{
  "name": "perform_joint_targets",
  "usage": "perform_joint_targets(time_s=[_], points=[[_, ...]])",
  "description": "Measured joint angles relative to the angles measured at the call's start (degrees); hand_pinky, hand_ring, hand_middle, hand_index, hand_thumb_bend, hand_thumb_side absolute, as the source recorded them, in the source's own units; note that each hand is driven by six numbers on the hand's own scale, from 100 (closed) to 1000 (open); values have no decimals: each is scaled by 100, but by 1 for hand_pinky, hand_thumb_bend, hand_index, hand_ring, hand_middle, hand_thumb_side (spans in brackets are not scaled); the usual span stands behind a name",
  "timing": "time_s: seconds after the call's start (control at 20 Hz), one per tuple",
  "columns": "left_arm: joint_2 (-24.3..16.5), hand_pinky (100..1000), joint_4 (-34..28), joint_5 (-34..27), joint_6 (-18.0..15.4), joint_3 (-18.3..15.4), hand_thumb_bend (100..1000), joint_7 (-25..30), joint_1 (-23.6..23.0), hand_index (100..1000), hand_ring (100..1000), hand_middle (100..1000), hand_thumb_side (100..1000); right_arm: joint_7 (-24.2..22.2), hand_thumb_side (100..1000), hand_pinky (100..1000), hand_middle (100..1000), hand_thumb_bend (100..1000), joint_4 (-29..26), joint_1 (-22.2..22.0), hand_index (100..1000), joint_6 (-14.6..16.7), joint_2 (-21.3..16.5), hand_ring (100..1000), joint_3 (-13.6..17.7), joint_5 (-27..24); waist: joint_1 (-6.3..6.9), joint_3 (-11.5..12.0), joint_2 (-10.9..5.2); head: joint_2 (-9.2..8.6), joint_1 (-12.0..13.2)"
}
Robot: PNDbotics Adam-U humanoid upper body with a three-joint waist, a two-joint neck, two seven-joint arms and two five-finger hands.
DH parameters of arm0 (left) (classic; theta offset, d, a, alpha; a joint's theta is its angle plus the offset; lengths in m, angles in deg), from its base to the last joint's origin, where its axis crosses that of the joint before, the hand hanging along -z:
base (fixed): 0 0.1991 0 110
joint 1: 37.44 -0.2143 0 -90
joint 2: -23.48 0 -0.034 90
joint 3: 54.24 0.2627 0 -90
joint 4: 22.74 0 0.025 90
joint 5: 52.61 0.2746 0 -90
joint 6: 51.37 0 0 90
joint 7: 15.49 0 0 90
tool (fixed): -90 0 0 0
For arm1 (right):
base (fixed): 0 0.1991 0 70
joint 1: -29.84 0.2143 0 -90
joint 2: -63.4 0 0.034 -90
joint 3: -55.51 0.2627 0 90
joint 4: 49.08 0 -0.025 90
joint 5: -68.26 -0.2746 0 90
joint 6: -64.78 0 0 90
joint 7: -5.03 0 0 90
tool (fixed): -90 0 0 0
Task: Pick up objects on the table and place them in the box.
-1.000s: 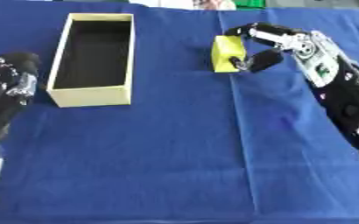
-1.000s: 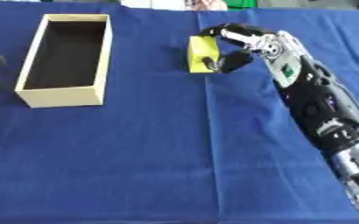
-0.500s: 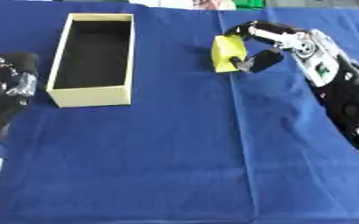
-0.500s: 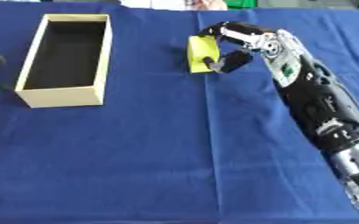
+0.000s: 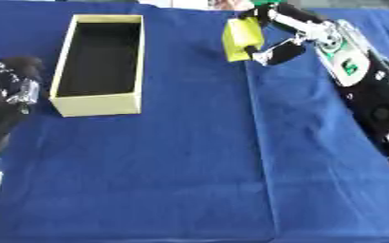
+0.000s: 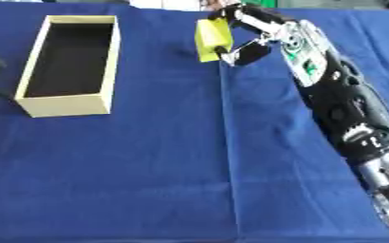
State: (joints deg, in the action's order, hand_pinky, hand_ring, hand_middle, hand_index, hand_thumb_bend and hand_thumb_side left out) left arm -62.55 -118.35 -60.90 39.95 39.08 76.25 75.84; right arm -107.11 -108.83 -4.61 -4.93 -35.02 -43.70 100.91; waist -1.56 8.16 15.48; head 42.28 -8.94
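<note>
Blue cloth [image 5: 189,156] covers the table. At about one o'clock the right hand [image 5: 282,29] pinches a yellow block [image 5: 242,34], fingers curled over its top and thumb against its lower edge; the block appears lifted off the cloth, tilted. At about ten o'clock lies the box [image 5: 99,63], pale yellow walls around a dark inside, well apart from the block. At nine o'clock, by the frame edge, shows the left hand [image 5: 11,80]; I cannot tell how its fingers stand.
</note>
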Motion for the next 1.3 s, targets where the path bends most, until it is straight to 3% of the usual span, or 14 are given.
perform_joint_targets(time_s=[0.35,0.65,1.3], points=[[0,548,6,0,7,60,100,41,-1,702,835,691,246,-53,100,829,489,100,-139,424,905,49,231,836,-37,-54,-40,111,-60,1,-50],[41,548,20,0,12,131,100,115,-1,702,836,691,246,-84,100,828,497,100,-61,819,907,81,666,836,-34,42,-71,248,-79,0,-149],[99,547,23,-3,24,245,100,246,45,701,834,689,246,-146,100,829,552,100,747,1106,912,147,1802,842,-74,1089,-102,480,-82,-3,-406]])
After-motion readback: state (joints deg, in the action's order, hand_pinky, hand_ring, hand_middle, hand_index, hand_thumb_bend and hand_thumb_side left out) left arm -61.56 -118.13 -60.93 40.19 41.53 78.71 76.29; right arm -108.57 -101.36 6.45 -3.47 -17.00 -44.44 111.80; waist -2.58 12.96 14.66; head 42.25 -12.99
